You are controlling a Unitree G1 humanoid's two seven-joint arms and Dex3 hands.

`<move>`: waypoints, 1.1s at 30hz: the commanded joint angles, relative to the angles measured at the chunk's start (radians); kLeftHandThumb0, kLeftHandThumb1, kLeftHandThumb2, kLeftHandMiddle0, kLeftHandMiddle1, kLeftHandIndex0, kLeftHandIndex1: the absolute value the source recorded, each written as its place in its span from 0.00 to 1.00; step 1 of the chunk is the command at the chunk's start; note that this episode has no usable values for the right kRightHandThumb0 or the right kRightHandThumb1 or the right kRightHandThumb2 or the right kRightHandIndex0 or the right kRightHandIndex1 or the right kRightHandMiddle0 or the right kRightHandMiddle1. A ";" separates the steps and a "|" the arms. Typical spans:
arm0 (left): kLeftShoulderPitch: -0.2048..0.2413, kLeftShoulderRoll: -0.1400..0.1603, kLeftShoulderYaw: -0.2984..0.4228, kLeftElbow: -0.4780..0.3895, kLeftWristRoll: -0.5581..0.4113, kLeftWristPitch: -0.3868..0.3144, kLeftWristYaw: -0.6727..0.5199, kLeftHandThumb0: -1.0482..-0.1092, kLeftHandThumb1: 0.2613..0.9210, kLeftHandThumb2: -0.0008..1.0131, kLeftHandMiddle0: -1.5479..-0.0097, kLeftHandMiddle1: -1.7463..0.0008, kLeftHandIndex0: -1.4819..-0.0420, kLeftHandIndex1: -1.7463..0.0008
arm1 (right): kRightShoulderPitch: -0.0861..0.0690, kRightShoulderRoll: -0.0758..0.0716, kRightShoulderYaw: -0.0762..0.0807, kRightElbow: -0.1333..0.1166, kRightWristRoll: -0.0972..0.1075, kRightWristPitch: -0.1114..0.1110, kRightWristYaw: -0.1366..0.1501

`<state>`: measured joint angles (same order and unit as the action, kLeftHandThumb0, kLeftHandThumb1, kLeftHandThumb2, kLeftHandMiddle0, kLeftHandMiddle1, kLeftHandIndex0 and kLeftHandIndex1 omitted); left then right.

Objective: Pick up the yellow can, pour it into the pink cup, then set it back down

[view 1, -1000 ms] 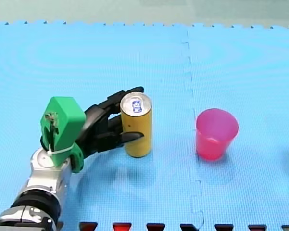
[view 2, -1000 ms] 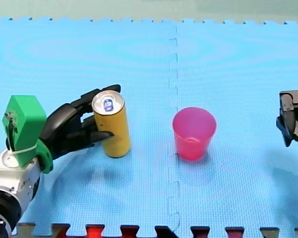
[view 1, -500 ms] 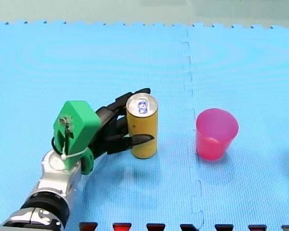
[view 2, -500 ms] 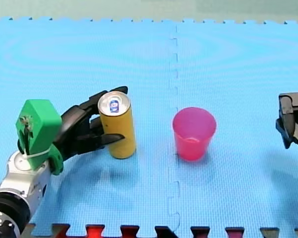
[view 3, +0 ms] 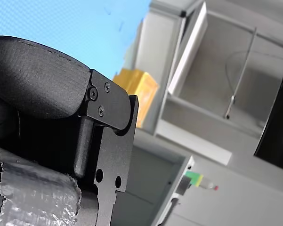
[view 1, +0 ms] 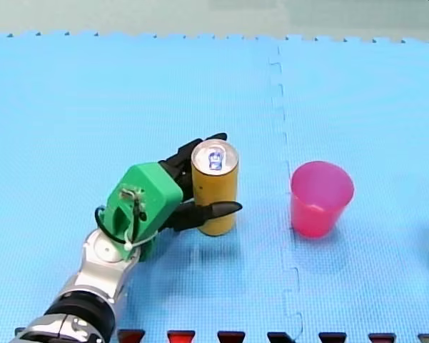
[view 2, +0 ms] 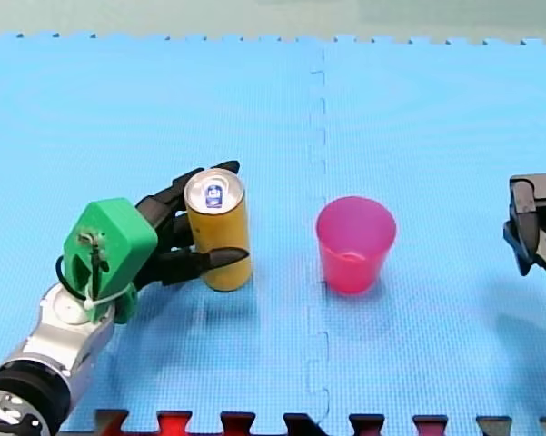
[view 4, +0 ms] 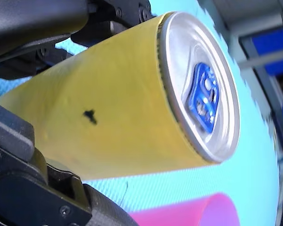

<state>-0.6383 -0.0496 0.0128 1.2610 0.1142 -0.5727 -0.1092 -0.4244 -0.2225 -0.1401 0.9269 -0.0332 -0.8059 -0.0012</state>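
Note:
The yellow can [view 1: 214, 196] stands upright on the blue foam mat, left of the pink cup [view 1: 321, 199]. My left hand [view 1: 227, 173] is shut on the can: black fingers wrap its far side and a thumb crosses its front low down. The second wrist view shows the same can [view 4: 117, 113] close up, silver top and blue tab, with black fingers [view 4: 33, 188] against it and the pink cup's rim [view 4: 193, 214] beyond. The can touches the mat. My right hand [view 2: 534, 232] is at the right edge, holding nothing.
The mat's seam [view 1: 282, 143] runs front to back between can and cup. Red and black tabs [view 1: 228, 336] line the near edge. The first wrist view shows a black hand part [view 3: 61, 122] and grey cabinets [view 3: 212, 94] behind it.
My left hand has pushed the can a little to the right, toward the pink cup, and the forearm has swung in under it. Cup and right hand are unmoved.

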 commanded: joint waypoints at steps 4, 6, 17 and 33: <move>0.006 -0.008 0.007 -0.005 0.013 0.006 0.145 0.69 0.74 0.00 0.22 0.95 0.28 0.97 | 0.001 -0.006 -0.004 0.006 0.002 -0.016 -0.004; 0.007 -0.006 0.009 -0.006 0.012 0.011 0.158 0.70 0.75 0.00 0.19 0.95 0.25 0.97 | -0.001 -0.007 -0.003 0.008 0.000 -0.016 -0.004; 0.008 0.004 0.030 -0.010 -0.024 0.034 0.107 0.72 0.76 0.00 0.16 0.96 0.21 0.98 | -0.008 -0.005 0.000 0.012 0.000 -0.013 0.001; -0.032 -0.002 0.102 -0.034 -0.115 0.033 0.020 0.73 0.78 0.00 0.13 0.98 0.18 0.99 | -0.018 -0.001 0.011 0.015 -0.017 0.008 -0.017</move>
<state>-0.6492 -0.0460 0.1051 1.2446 0.0128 -0.5149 -0.0921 -0.4376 -0.2227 -0.1303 0.9387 -0.0500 -0.8018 -0.0134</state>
